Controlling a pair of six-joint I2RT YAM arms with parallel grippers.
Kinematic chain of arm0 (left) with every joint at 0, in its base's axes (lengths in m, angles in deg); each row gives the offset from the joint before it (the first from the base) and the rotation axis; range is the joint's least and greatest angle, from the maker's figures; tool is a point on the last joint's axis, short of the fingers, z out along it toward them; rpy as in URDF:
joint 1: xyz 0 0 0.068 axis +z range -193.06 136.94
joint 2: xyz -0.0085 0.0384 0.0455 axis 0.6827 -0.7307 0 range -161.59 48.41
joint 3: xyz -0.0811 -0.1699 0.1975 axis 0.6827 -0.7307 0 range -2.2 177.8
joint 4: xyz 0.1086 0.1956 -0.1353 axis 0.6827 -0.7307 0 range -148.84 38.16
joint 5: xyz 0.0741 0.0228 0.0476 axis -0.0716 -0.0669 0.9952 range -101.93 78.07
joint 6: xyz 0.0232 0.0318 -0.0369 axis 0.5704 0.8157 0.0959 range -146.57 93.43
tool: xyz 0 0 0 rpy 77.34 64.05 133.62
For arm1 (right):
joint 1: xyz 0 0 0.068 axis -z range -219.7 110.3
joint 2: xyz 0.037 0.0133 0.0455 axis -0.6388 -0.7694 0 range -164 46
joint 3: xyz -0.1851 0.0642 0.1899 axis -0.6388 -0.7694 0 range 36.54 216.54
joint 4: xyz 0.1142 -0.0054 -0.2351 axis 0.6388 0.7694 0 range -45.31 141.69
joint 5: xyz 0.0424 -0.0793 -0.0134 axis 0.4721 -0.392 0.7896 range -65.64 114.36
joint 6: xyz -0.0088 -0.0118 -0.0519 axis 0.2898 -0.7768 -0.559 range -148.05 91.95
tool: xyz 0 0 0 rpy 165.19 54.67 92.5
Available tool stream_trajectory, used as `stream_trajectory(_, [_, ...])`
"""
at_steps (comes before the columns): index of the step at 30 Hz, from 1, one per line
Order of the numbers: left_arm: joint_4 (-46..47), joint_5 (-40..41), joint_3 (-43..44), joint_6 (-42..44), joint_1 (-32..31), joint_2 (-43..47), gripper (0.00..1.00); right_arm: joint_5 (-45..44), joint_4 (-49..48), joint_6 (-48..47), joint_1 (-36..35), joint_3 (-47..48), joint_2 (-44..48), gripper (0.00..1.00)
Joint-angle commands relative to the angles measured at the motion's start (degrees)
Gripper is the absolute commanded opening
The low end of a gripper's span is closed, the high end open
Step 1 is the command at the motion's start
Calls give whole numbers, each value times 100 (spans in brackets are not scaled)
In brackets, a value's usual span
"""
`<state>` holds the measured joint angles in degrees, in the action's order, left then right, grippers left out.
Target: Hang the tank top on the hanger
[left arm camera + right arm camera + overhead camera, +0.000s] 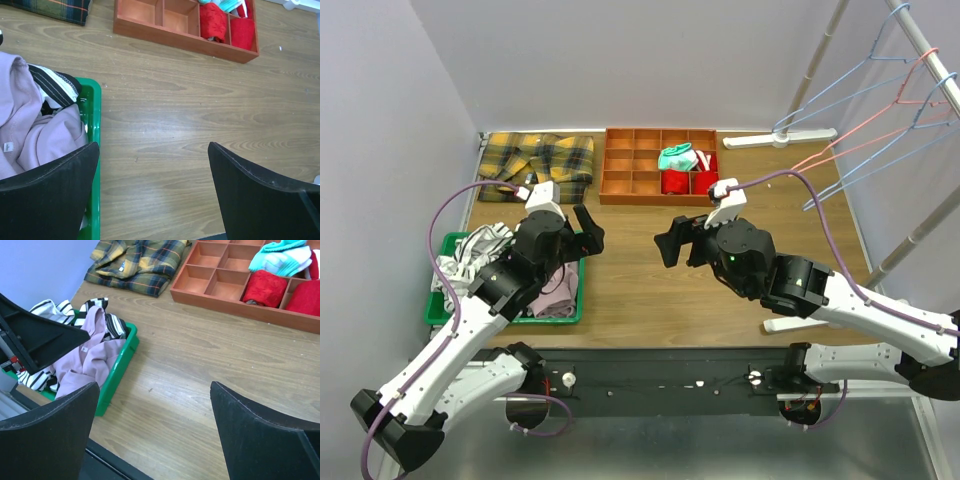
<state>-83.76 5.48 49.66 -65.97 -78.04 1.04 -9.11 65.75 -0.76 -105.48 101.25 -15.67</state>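
Inside the green bin (119,368) the tank top (86,359) lies shapelessly bunched; left gripper (152,148), right gripper (155,386) gape empty.

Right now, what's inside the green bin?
The green bin holds the tank top heaped together with a striped garment. Anything beneath them, and the bin's floor, is covered.

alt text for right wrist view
Open right gripper hangs empty over a wooden table. At left a pink tank top lies in a green bin with a striped garment; a plaid cloth and wooden tray sit behind.
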Motion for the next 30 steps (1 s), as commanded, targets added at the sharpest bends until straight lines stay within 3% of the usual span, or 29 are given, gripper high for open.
stream_trajectory(1, [-191,376,-8,-146,9,97,99,-274,-85,-75,-5,-81,-20,100])
stream_trajectory(7, [-832,1438,-44,-1165,175,-175,99,-125,3,31,-5,-134,-213,100])
stream_trajectory(11, [-983,1467,-202,-1614,658,-596,99,25,21,136,-5,-187,-459,100])
stream_trajectory(15, [-667,1687,-526,-1659,879,-1289,89,305,21,215,-5,-213,-679,100])
stream_trajectory(17, [-465,1669,-615,-1632,905,-1537,79,368,47,277,-5,-213,-767,100])
stream_trajectory(22, [-368,1643,-931,-1957,905,-2074,65,456,39,365,-5,-309,-917,100])
stream_trajectory(25, [-96,1459,-1186,-2010,905,-2048,42,386,108,356,-5,-266,-961,100])
stream_trajectory(26, [-78,1450,-1204,-2019,905,-2013,22,368,135,356,-5,-196,-978,100])
stream_trajectory(28, [-235,1554,-1012,-1967,905,-1802,0,289,231,339,-5,-125,-970,100])
stream_trajectory(30, [-410,1581,-670,-1774,897,-1409,0,219,267,330,-5,-37,-926,100])
